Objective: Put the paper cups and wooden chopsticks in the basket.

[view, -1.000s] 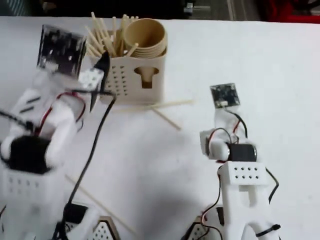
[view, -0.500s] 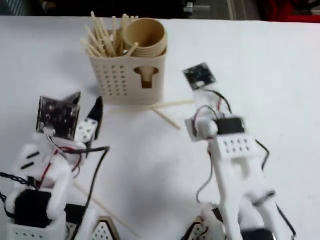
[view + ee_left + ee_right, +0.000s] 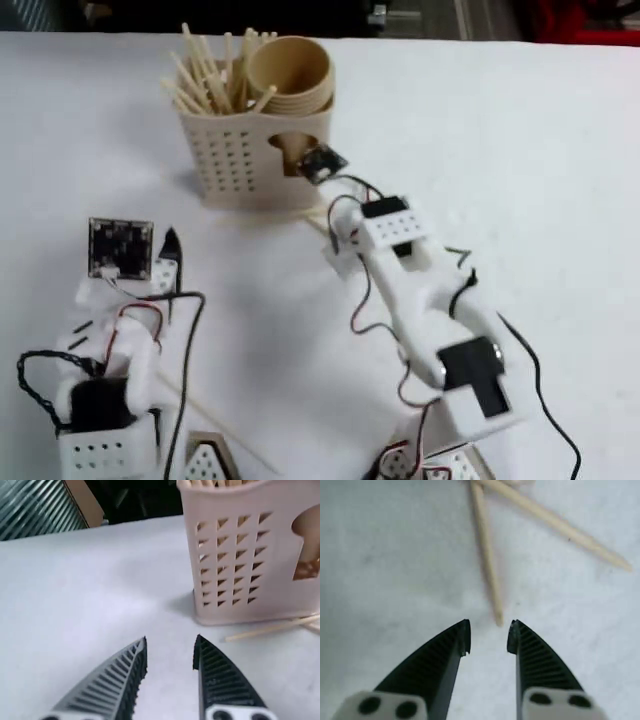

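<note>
A white perforated basket [image 3: 255,150] stands at the back of the table and holds stacked paper cups [image 3: 290,75] and several wooden chopsticks [image 3: 205,80]. Two loose chopsticks [image 3: 487,560] cross on the table by the basket's front. My right gripper [image 3: 489,634] is open just short of the nearer stick's tip, with nothing between its fingers. The right arm [image 3: 385,235] stretches toward the basket's front right corner. My left gripper [image 3: 170,652] is open and empty over bare table, well in front of the basket [image 3: 235,560]. In the high view the left gripper [image 3: 170,262] sits at the near left.
Another loose chopstick [image 3: 210,415] lies at the near left, partly under the left arm's cable. A chopstick end [image 3: 270,627] pokes out by the basket's base. The white table's right half is open.
The left arm has pulled back from the basket toward the near edge. The right arm has swung left and forward, bringing its gripper to the loose chopsticks by the basket.
</note>
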Robot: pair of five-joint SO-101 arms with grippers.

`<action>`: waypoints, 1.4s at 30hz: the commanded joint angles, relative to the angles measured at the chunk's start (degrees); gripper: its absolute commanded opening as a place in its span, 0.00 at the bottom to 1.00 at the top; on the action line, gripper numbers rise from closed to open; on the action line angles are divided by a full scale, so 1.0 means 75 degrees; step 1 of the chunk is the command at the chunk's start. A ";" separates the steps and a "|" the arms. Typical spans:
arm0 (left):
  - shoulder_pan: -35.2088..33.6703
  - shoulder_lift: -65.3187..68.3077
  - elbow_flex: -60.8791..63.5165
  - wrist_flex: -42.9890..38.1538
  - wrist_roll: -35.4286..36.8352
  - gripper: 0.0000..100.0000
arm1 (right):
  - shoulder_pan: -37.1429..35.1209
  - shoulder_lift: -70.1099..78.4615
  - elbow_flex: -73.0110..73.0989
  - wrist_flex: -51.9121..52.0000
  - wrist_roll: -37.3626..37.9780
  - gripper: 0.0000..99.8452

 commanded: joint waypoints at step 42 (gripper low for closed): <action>-0.0358 -0.1811 0.1571 -0.0316 -0.0035 0.16 | 0.1823 -0.0873 0.1254 0.3276 0.4525 0.02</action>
